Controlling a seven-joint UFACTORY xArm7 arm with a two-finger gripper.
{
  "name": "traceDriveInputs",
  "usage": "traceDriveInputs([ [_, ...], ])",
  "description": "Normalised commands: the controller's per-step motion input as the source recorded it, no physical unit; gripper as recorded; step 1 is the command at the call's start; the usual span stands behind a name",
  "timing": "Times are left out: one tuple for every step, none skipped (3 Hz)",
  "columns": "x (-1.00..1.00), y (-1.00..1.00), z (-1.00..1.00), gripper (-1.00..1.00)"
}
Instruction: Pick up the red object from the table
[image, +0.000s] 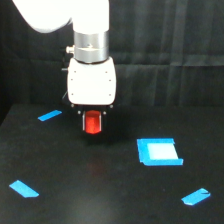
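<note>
The red object is a small red-orange cylinder held between the dark fingers of my gripper. The gripper hangs straight down from its white body and is shut on the cylinder. The cylinder looks lifted slightly above the black table, with a faint red reflection on the surface below it. The cylinder's top is visible just below the gripper body.
A light blue square lies on the table to the exterior view's right of the gripper. Blue tape strips lie at the far left, near left and near right. A black curtain hangs behind.
</note>
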Motion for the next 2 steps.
traceDriveInputs([
  [0.27, -0.18, 0.89, -1.00],
  [0.16, -0.13, 0.93, -0.99],
])
